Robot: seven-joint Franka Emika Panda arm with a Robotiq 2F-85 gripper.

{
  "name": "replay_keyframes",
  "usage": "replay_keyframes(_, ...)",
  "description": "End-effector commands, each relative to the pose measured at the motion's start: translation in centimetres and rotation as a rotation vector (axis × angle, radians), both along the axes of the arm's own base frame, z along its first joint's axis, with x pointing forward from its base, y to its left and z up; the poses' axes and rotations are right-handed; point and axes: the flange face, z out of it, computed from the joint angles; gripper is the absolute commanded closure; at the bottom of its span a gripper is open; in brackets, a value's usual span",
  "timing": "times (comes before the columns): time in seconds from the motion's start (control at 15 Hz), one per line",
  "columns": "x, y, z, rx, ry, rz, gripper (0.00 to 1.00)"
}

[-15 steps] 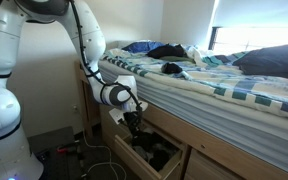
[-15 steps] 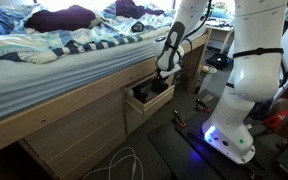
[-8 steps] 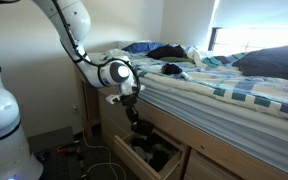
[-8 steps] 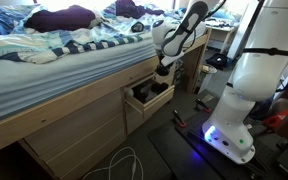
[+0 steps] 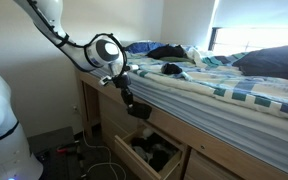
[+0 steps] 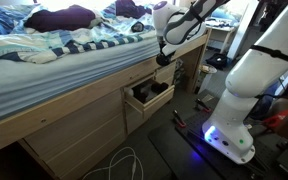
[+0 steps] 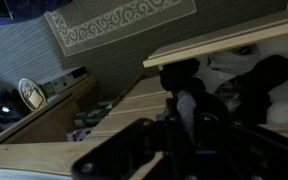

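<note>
My gripper (image 5: 134, 103) hangs beside the bed's edge, above the open wooden drawer (image 5: 124, 150) under the bed frame. It is shut on a small dark piece of clothing (image 5: 141, 112) that dangles from its fingers. In the other exterior view the gripper (image 6: 163, 52) is at mattress height with the dark piece of clothing (image 6: 162, 60) just below it, over the drawer (image 6: 134, 104). In the wrist view the gripper (image 7: 184, 112) pinches the dark grey cloth (image 7: 185, 92). The drawer (image 7: 214, 50) lies below, holding more dark clothes (image 7: 259, 75).
The bed (image 5: 219, 95) carries a striped cover and heaps of clothes (image 5: 169, 50). A patterned rug (image 7: 124, 20) and cluttered shelves (image 7: 34, 100) show on the floor side. The robot's white base (image 6: 234, 120) and cables (image 6: 124, 160) stand close to the drawer.
The arm has risen from inside the drawer to mattress height, and the dark piece of clothing has come up with it. The jaws have stayed shut.
</note>
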Motion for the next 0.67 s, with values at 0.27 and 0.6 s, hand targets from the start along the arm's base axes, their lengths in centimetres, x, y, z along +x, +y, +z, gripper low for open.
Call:
replay_keyframes(0.27,-1.2,-1.5,4.5,0.072,-0.144,-0.065,0.97)
replay_keyframes(0.6,-1.5,-1.6,7.4,0.068,-0.213,-0.073,0.97)
